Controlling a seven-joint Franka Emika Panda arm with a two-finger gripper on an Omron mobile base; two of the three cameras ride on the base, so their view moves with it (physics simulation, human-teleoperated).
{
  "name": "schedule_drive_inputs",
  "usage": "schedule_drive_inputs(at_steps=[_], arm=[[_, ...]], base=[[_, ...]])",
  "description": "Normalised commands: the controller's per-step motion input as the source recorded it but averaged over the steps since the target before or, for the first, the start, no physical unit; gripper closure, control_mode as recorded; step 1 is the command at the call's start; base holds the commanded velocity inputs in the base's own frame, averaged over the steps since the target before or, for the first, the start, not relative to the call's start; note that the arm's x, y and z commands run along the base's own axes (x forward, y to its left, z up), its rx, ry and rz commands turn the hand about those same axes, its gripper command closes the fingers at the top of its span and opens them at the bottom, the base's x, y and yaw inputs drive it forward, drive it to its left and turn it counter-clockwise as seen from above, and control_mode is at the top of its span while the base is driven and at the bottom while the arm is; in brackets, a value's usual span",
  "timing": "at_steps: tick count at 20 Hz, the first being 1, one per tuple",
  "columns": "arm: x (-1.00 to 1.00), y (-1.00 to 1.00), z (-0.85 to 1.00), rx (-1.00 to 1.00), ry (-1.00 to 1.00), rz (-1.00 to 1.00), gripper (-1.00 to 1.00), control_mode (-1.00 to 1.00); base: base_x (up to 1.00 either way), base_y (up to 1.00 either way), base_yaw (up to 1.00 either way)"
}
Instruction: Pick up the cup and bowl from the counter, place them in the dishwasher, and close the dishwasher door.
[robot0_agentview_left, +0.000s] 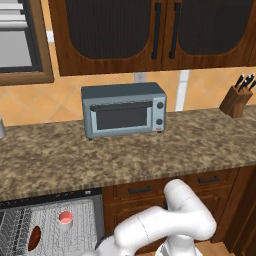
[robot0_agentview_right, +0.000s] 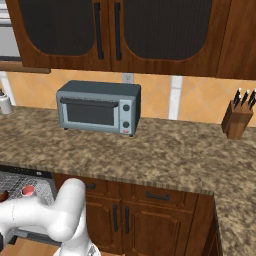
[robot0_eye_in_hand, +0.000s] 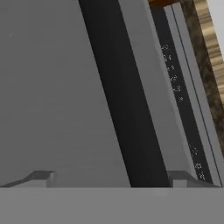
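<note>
Cup (robot0_agentview_left: 65, 217) and bowl (robot0_agentview_left: 34, 238) sit racked (pincer (robot0_eye_in_hand: 111, 179) spread wide).

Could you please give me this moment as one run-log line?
cup: in dishwasher rack | bowl: in rack | gripper: open, empty, facing dishwasher door | door: not closed

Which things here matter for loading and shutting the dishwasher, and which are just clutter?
Job:
white cup with pink-red inside and reddish-brown bowl, both in the wire rack
flat grey dishwasher door
open gripper

Clutter:
grey toaster oven
wooden knife block
</note>
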Motion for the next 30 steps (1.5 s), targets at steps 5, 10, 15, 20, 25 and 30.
schedule_drive_inputs(at_steps=[5,10,15,20,25,30], arm=[[1.0,-0.38,0.0,0.0,-0.28,-0.23,-1.0,-1.0],[1.0,-0.36,0.0,0.05,-0.34,-0.17,-1.0,-1.0],[1.0,-0.38,0.0,0.12,-0.35,-0.13,-1.0,-1.0],[1.0,-0.39,0.01,0.07,-0.19,-0.11,-1.0,-1.0],[1.0,-0.55,0.0,0.08,-0.05,-0.11,-1.0,-1.0],[1.0,-0.55,0.0,0.03,-0.07,-0.13,-1.0,-1.0]], base=[[0.0,0.0,0.0],[0.0,0.0,0.0],[0.0,0.0,0.0],[0.0,0.0,0.0],[0.0,0.0,0.0],[0.0,0.0,0.0]])
